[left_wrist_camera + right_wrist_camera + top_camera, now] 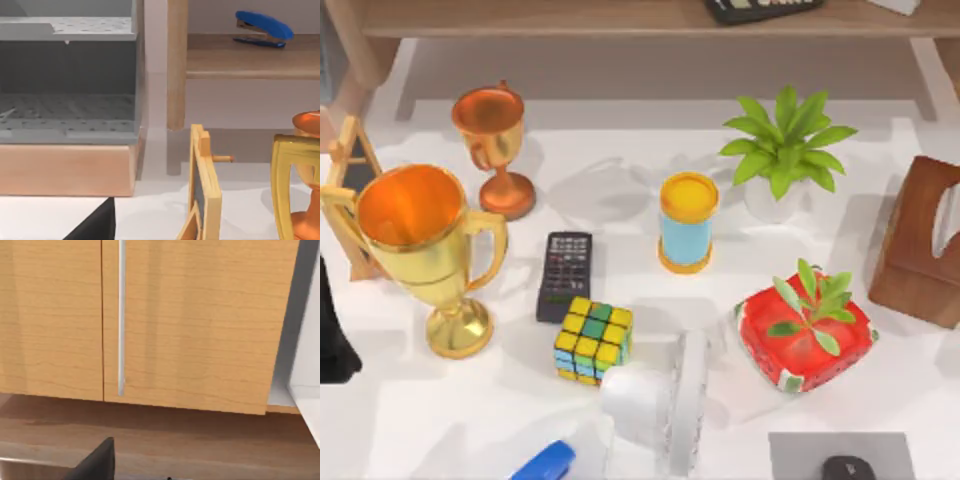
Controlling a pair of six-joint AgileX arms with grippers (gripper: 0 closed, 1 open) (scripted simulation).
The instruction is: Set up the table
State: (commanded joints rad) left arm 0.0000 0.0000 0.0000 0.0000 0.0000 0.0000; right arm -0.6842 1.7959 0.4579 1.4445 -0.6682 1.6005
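The table [620, 180] spans most of the top view as a broad white surface beneath most of the objects, and it is crowded, so the main risk is judged to be a tip-over during any reach across it. At the left side, a small wooden easel board [350, 160] stands just beside the large gold trophy [420, 250], which is tall on a narrow foot and could be toppled by a sideways brush; the smaller copper trophy [495, 150] behind it is exposed to the same fault. Near the centre, the black remote [564, 275] lies flat just beside the colour cube [592, 340], and either could be pushed into the other. The upright blue cylinder with the yellow lid [687, 222] could be knocked over by a low pass. Further right, the potted plant [782, 150], the red box topped with leaves [805, 335] and the brown tissue box [920, 240] narrow the free approach. A dark shape at the left edge of the top view cannot be identified with certainty. In the left wrist view a shelf carrying a blue stapler [262, 27] is seen; in the right wrist view a wooden cabinet front [150, 320] is faced. Whether either gripper is released, clenched or grasping anything cannot be told, and no contact with the table is visible.
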